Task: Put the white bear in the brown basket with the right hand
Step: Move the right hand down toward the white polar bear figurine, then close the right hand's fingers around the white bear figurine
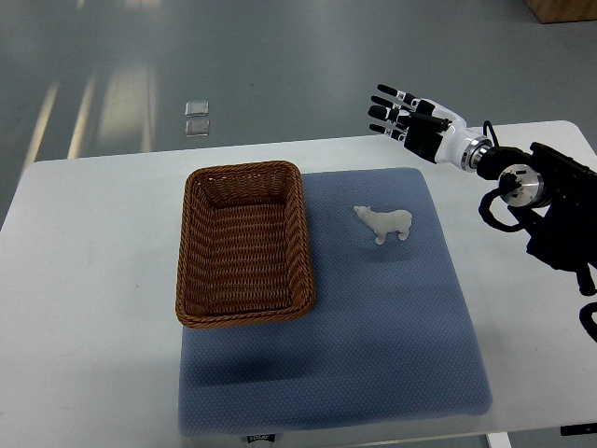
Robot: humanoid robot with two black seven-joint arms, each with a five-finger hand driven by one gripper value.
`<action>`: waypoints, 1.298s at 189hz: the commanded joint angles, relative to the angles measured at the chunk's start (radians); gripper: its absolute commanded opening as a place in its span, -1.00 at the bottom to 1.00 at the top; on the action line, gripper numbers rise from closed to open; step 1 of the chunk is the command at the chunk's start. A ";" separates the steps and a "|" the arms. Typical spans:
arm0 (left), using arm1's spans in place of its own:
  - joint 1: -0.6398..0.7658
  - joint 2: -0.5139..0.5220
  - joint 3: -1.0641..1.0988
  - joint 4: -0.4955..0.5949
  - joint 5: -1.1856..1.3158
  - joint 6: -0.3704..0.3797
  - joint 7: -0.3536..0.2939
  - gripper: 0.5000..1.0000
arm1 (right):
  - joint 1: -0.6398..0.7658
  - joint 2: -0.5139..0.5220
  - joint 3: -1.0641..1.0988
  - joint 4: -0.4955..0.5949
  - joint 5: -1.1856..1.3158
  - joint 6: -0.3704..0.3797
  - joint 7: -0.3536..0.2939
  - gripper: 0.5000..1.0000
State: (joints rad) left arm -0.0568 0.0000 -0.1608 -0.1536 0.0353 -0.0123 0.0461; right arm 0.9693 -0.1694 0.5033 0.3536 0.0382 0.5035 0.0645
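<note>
A small white bear (384, 222) stands on the blue mat (373, 317), to the right of the brown wicker basket (244, 315). The basket holds nothing. My right hand (399, 113) comes in from the right edge and hovers above the table's far edge, up and to the right of the bear, well apart from it. Its fingers are spread and hold nothing. The left arm is out of view.
The white table (84, 280) carries the mat and basket. Two small clear plastic pieces (197, 118) lie on the grey floor beyond the table's far edge. My right arm's black forearm (560, 210) lies over the table's right side.
</note>
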 commanded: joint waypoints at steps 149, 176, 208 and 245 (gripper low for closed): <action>0.012 0.000 0.000 -0.001 0.000 0.003 0.006 1.00 | -0.029 -0.340 -0.032 0.482 -1.087 0.107 0.227 0.71; 0.012 0.000 0.000 -0.001 0.000 0.003 0.006 1.00 | -0.030 -0.325 -0.062 0.525 -1.267 0.041 0.227 0.71; 0.012 0.000 0.000 -0.003 0.000 0.003 0.006 1.00 | -0.024 -0.282 -0.146 0.524 -1.319 -0.137 0.227 0.70; 0.012 0.000 0.000 -0.003 0.000 0.003 0.006 1.00 | -0.018 -0.268 -0.273 0.516 -1.336 -0.253 0.225 0.70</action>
State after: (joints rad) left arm -0.0449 0.0000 -0.1611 -0.1557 0.0353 -0.0093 0.0522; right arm 0.9499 -0.4413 0.2877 0.8729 -1.2881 0.2919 0.2915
